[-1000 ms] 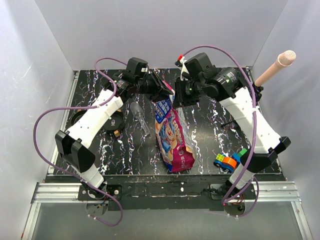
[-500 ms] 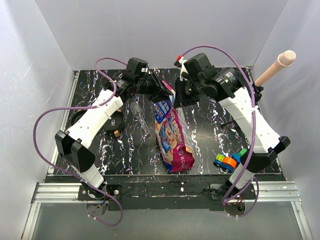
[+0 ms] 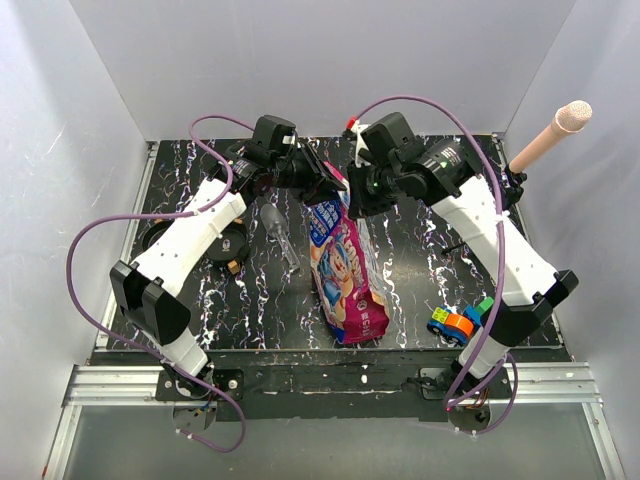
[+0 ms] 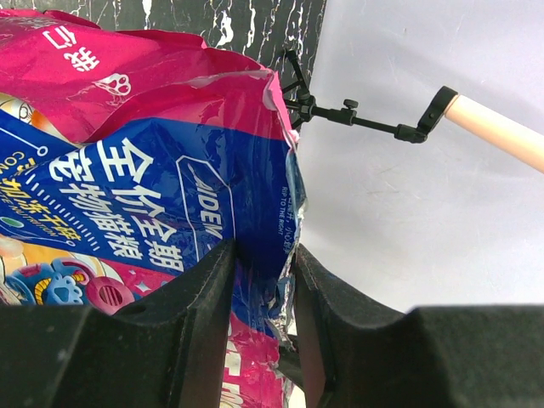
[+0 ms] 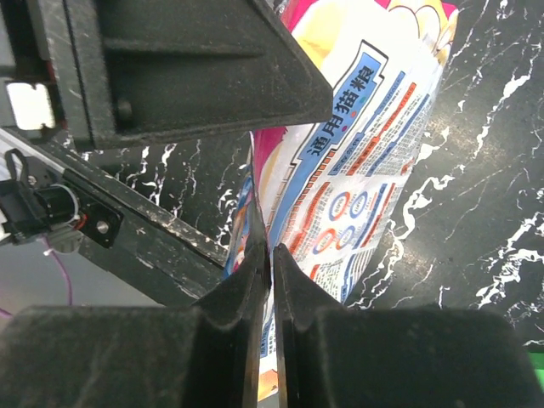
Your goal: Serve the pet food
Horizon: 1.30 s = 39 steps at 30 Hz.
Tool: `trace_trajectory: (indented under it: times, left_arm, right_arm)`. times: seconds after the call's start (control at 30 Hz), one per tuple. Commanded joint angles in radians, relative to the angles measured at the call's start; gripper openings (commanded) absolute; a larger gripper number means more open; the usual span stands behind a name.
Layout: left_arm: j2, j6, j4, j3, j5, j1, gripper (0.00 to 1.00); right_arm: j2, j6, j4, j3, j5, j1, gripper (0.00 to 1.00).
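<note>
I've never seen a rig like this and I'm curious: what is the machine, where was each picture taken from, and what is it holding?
Two robot arms, the left arm and the right arm, are bolted at the near edge of a black marbled table. One picture looks down from above; the other two come from cameras on the wrists. On the table are a pet food bag and toy blocks. The left end effector and the right end effector each pinch the bag's top edge.

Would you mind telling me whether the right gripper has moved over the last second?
Yes. Seen from above, the right gripper has shifted slightly left, away from the pink-tipped pole at the wall, while shut on the bag top.
</note>
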Motion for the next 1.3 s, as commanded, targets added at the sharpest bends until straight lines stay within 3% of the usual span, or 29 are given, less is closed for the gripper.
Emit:
trace_trajectory:
  times: [0.0,0.2,0.27,0.37,0.47,0.57,0.6,0.67,0.73,0.93,1.27]
  left_arm:
    - [-0.026,0.011,-0.005,0.039,0.024,-0.006,0.31]
    - [-0.021,0.008,0.003,0.038,0.032,-0.006,0.31]
    - [-0.025,0.014,-0.014,0.038,0.026,-0.006,0.32]
    - [-0.055,0.052,-0.057,0.041,-0.006,-0.006,0.43]
    - [-0.096,0.125,-0.143,0.072,-0.074,-0.005,0.58]
    - [-0.145,0.187,-0.242,0.089,-0.156,-0.005,0.63]
    - [-0.166,0.198,-0.267,0.082,-0.172,-0.005,0.62]
    - [-0.217,0.201,-0.289,0.046,-0.18,-0.005,0.45]
    - [-0.265,0.183,-0.266,-0.015,-0.142,-0.005,0.38]
    - [-0.259,0.138,-0.213,-0.048,-0.024,-0.005,0.49]
    - [-0.211,0.02,-0.143,-0.092,-0.006,-0.014,0.38]
  right_arm:
    - [-0.027,-0.038,0.018,-0.054,0.07,0.026,0.15]
    - [-0.057,-0.03,0.056,-0.123,0.029,0.044,0.18]
    - [-0.053,-0.016,0.085,-0.134,-0.003,0.044,0.12]
    - [-0.022,0.001,0.095,-0.105,-0.004,0.044,0.01]
    - [-0.01,0.024,0.075,-0.088,0.044,0.044,0.01]
    - [-0.045,0.074,0.105,-0.116,0.047,0.043,0.01]
    - [-0.054,0.106,0.116,-0.123,0.039,0.043,0.01]
    - [-0.068,0.157,0.135,-0.137,-0.01,0.035,0.01]
    - [-0.079,0.191,0.167,-0.154,-0.051,0.033,0.01]
    - [-0.087,0.219,0.195,-0.175,-0.07,0.033,0.01]
    - [-0.088,0.216,0.19,-0.18,-0.039,0.032,0.01]
